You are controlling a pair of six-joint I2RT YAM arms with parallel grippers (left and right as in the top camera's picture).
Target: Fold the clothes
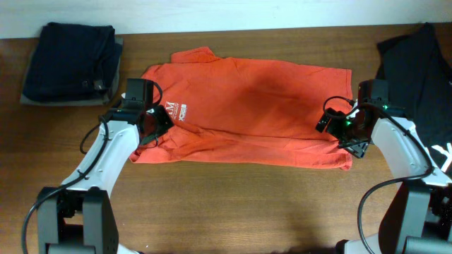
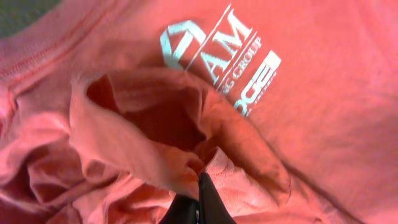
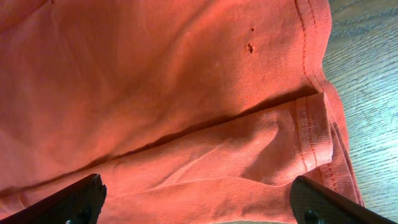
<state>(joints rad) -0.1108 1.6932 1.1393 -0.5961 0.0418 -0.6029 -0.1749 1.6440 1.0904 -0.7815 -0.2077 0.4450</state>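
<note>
The clothes, a red-orange T-shirt (image 1: 247, 106), lie spread across the table with the front edge folded up in a long band. White lettering (image 2: 230, 56) shows on the chest near the left end. My left gripper (image 1: 152, 123) is at the shirt's left side, by the sleeve. In the left wrist view it (image 2: 200, 177) is shut on a bunched ridge of the shirt's fabric (image 2: 143, 124). My right gripper (image 1: 340, 130) hovers over the shirt's right end. In the right wrist view it (image 3: 196, 186) stands wide open above the folded hem (image 3: 311, 124), gripping nothing.
A stack of dark navy folded garments (image 1: 67, 63) sits at the back left. A black T-shirt (image 1: 417, 63) lies at the right edge, close to my right arm. Bare wooden table (image 1: 247, 204) stretches in front of the shirt.
</note>
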